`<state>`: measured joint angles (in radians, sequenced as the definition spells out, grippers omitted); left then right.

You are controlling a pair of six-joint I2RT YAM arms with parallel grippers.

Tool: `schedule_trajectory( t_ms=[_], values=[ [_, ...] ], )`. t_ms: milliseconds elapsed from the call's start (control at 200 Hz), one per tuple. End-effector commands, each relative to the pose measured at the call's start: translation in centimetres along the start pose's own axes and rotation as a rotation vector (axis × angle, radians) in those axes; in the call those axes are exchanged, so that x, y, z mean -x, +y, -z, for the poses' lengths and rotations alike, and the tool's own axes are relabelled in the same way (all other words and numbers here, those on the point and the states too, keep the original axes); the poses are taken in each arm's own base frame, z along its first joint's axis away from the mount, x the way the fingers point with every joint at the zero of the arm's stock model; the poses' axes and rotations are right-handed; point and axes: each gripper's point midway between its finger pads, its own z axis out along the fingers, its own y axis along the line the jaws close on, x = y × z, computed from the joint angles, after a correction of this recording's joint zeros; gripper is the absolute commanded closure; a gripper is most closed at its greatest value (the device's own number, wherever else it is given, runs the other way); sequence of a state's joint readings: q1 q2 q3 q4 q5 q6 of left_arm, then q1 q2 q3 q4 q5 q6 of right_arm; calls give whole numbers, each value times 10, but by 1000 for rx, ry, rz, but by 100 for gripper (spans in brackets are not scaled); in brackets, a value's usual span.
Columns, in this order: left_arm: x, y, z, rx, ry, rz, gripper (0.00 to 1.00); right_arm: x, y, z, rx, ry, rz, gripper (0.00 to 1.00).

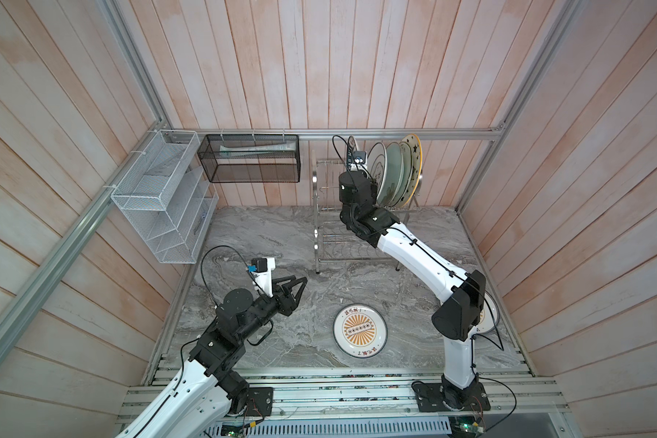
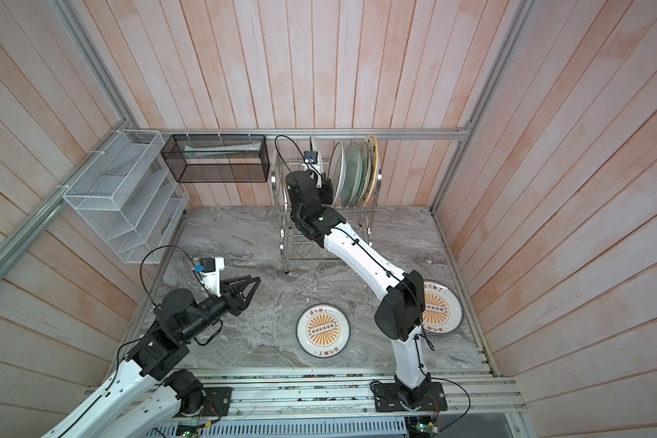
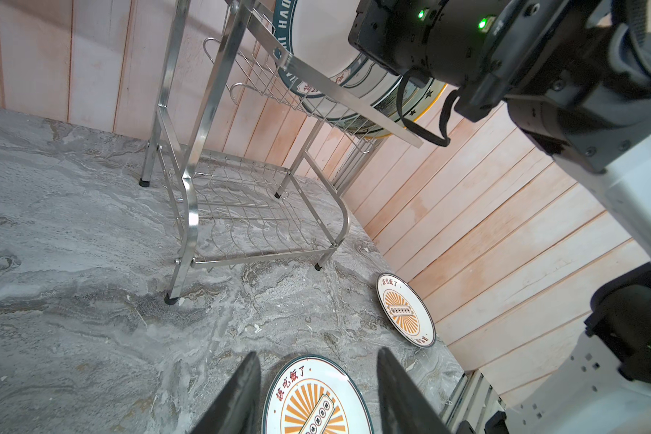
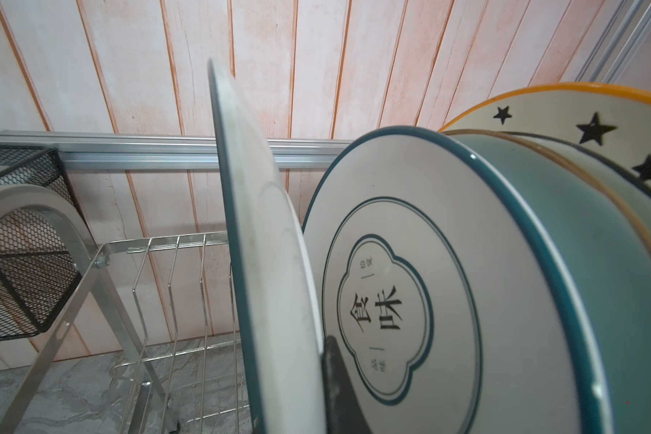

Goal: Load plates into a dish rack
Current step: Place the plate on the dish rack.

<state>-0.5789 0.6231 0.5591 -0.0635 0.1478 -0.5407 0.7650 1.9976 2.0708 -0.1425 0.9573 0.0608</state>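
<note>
My right gripper is shut on a plate with a lettered green rim, held upright and edge-on over the top tier of the steel dish rack. Only one of its fingers shows. Right beside it several plates stand in the rack: a green quatrefoil plate, a pale green plate and a black-starred plate. Two orange sunburst plates lie flat on the table, one in the middle, one partly behind my right arm. My left gripper hovers open and holds nothing, above the table.
A white mesh organizer and a black mesh basket hang on the walls left of the rack. Wooden walls close in the grey marble table. The rack's lower tier holds nothing.
</note>
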Motion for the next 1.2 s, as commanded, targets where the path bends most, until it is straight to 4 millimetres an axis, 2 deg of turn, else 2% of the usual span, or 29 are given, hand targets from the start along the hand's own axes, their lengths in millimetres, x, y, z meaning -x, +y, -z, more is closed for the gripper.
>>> schedule_trajectory(
  t_ms=[0,430,600,730,1195],
  values=[
    [-4,2,2,7,6,-22,49,11,2,4,-12,-20,-55,100],
    [-4,1,2,4,8,-27,49,6,7,7,16,-1,-64,100],
    [-4,1,2,4,7,-27,48,3,10,8,31,9,-57,87],
    [-4,1,3,3,8,-28,48,3,12,9,38,11,-53,83],
    [-3,1,4,5,5,-26,48,18,1,17,28,-19,-62,61]
  ],
)
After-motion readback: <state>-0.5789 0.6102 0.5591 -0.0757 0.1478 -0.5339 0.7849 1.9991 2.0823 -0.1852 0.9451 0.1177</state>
